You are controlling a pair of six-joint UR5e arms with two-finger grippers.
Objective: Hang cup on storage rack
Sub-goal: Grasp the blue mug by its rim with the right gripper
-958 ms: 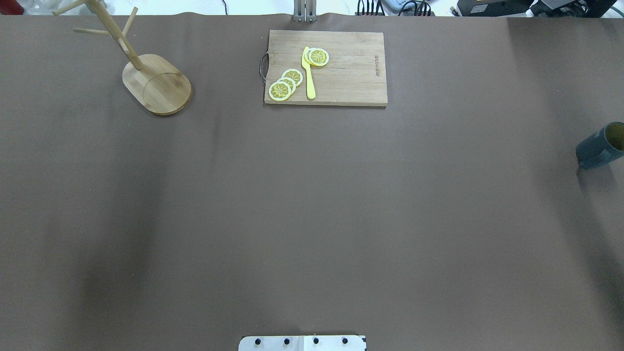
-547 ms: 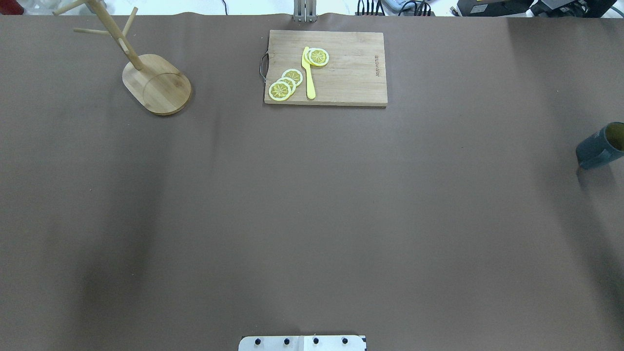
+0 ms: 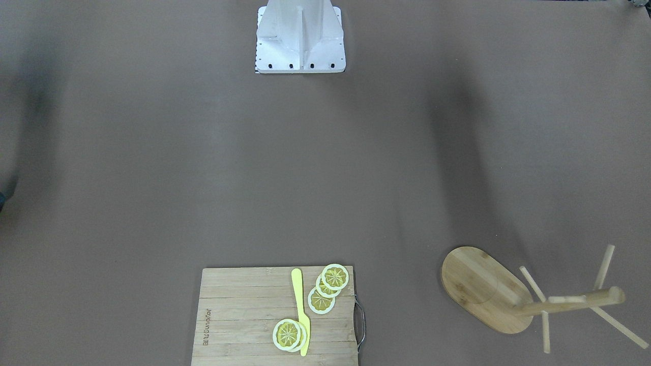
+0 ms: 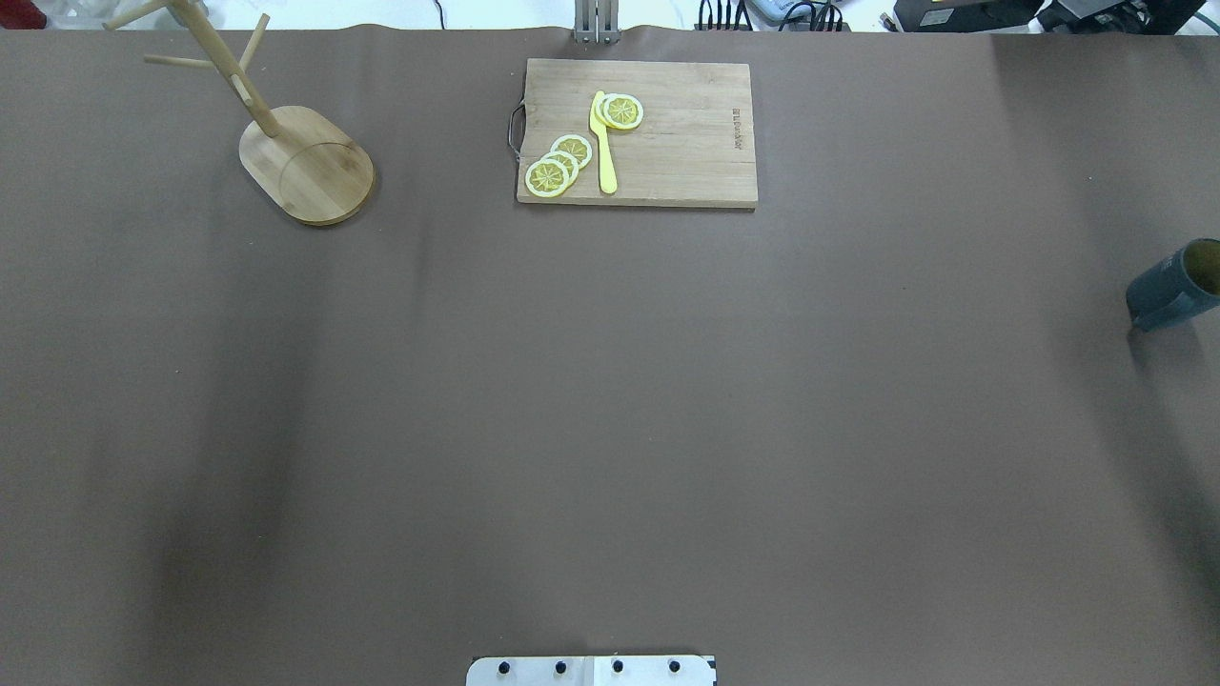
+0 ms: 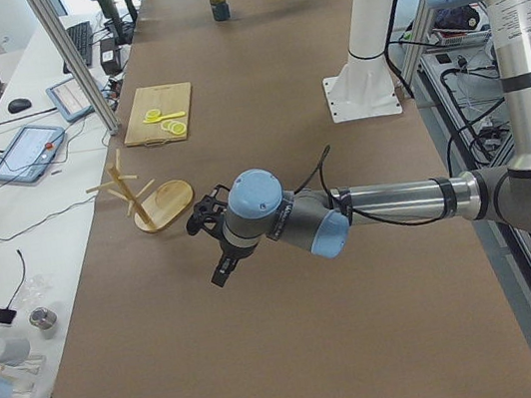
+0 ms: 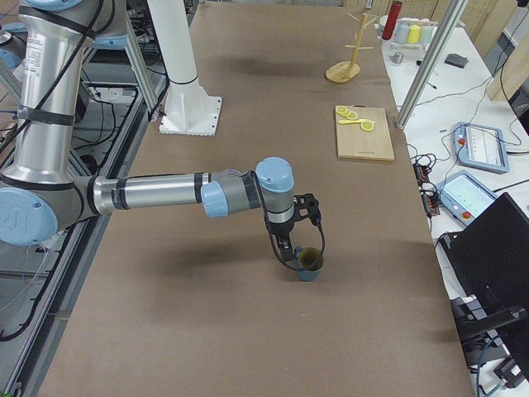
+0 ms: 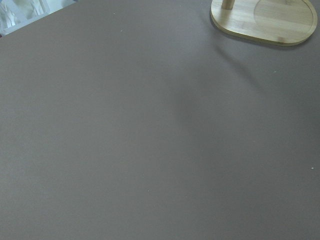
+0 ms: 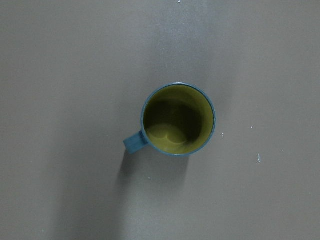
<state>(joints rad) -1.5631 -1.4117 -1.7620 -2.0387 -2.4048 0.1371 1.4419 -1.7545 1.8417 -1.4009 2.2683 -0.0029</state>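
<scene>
The cup (image 4: pixel 1174 286) stands at the right edge of the overhead view, partly cut off by the frame, on the brown table covering (image 4: pixel 610 429). The storage rack (image 4: pixel 310 167) is at the far left corner, well apart from it. Between them, along the far edge, lies a wooden cutting board (image 4: pixel 686 143) with lemon slices (image 4: pixel 548 176) and a yellow knife (image 4: pixel 604 152). The middle of the table is open and flat; soft creases run through the covering.

Front-facing view: the rack has an oval bamboo base, a round post and thin angled pegs. The board is slatted, with a wire handle on the side toward the rack. The white robot pedestal (image 3: pixel 300 40) sits at the top edge.

Left side view: the left gripper (image 5: pixel 219 267) hangs above bare table, near the rack base and apart from it. Whether its fingers are spread or closed cannot be told.

Right side view: the right gripper (image 6: pixel 293 252) points down above the cup, well over the rim. It does not touch the cup. Finger state cannot be told.

Left wrist view: most of the rack base and the foot of its post, at the top right, plain covering, and the table's edge at the top left.

Right wrist view: the cup is upright, with a round mouth, a yellow glazed interior, a blue-grey wall and its handle to the lower left. Clear covering lies all around it. No fingers show.
</scene>
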